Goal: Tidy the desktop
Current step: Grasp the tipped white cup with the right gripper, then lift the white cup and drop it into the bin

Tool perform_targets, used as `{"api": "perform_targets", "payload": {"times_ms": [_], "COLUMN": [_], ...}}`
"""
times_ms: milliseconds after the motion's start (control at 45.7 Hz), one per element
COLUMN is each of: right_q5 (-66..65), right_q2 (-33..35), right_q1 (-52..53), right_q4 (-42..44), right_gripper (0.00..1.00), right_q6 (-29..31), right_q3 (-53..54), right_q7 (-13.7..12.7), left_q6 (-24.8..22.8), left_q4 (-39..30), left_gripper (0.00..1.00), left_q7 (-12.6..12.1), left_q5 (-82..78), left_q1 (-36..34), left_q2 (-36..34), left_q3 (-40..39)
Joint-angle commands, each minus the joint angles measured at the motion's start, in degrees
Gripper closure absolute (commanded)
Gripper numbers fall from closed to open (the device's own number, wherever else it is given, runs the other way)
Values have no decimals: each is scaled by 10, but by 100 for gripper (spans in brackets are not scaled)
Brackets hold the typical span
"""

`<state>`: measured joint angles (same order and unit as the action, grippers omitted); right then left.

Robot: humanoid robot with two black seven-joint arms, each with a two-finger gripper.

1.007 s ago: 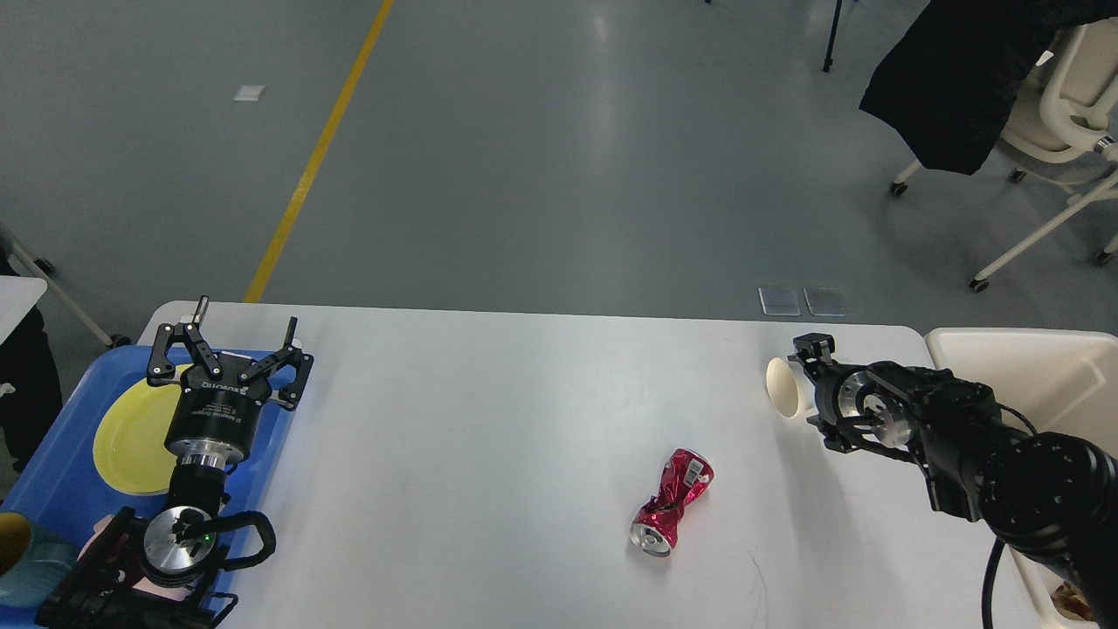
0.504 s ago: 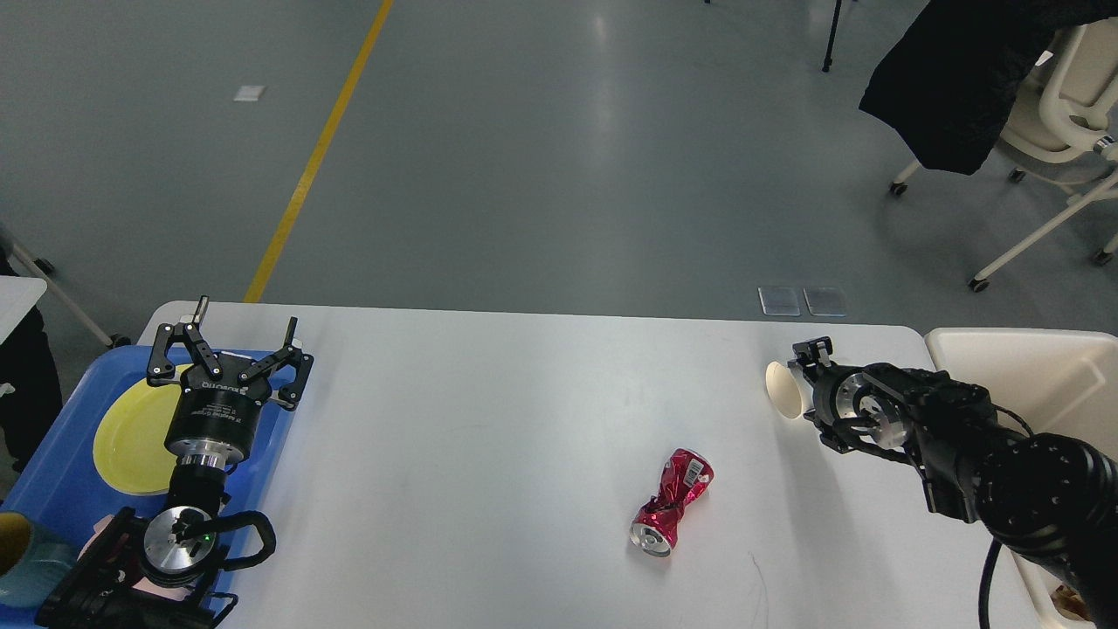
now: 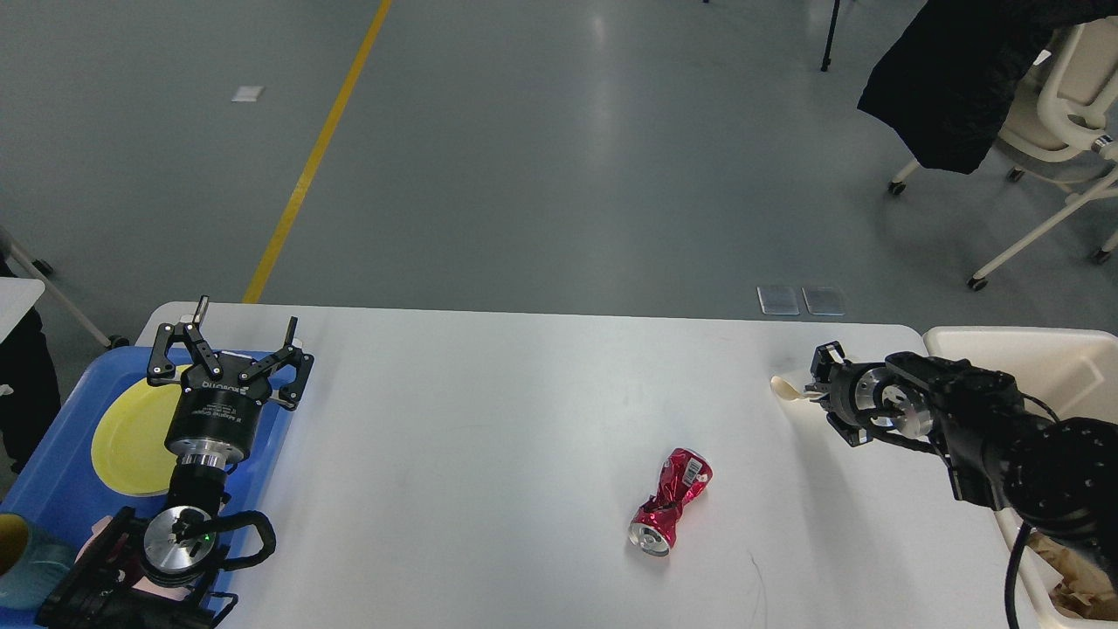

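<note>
right gripper is at the far right of the desktop, end-on and dark, with a cream paper cup at its tip. it looks pinched on the cup, but i cannot tell the fingers apart, so i log the grip as unconfirmed. judged step: carry the cup to the cream bin just right of the table edge. to do it well i would lift clear of the surface first, swing right in a slow arc, and release only once well over the bin mouth; a thin cup can slip or crush.

left gripper hangs with fingers spread, holding nothing, above the blue tray with its yellow plate.

surface: white, smooth; a crushed red can lies mid-right, not yet cleared. room: grey floor, yellow line, rolling chairs far right.
</note>
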<state>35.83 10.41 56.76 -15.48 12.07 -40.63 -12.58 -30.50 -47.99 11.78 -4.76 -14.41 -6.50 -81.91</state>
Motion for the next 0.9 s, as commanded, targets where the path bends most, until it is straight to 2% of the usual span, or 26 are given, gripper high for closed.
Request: {"api": "perform_targets", "payload": {"times_ms": [0,153,263,372,460,591,745,876], "right_q5": [-22,-158,-223,-231,-233,-235,-237,-238], "right_q2": [50,110,134,124,102,71,69,74], "right_q1": [61,178,287,412,508,643,770,840], "right_q4": [-64,-195,-296,-386,-467,-594,-734,-815], "right_gripper": [100,100,100,100,100,100,100,100], "right_q6": [38,65,120,183,204,212,223,232], "right_q3": [-4,-30,-101,-207,-273,-346,-385,-408], "right_q7": [-30,-50,-52,-51,-50,-48,-47,-47], "left_q6": [0,0,0,0,0,0,0,0], "left_q4": [0,0,0,0,0,0,0,0], "left_gripper": [4,4,4,4,3,4,4,4], "left_q7": [0,0,0,-1,-1,-1,-1,-1], "left_q5": [-1,0,-1,0,0,0,0,0], "left_q1": [0,0,0,0,0,0,0,0], "left_q2": [0,0,0,0,0,0,0,0], "left_q3": [0,0,0,0,0,0,0,0]}}
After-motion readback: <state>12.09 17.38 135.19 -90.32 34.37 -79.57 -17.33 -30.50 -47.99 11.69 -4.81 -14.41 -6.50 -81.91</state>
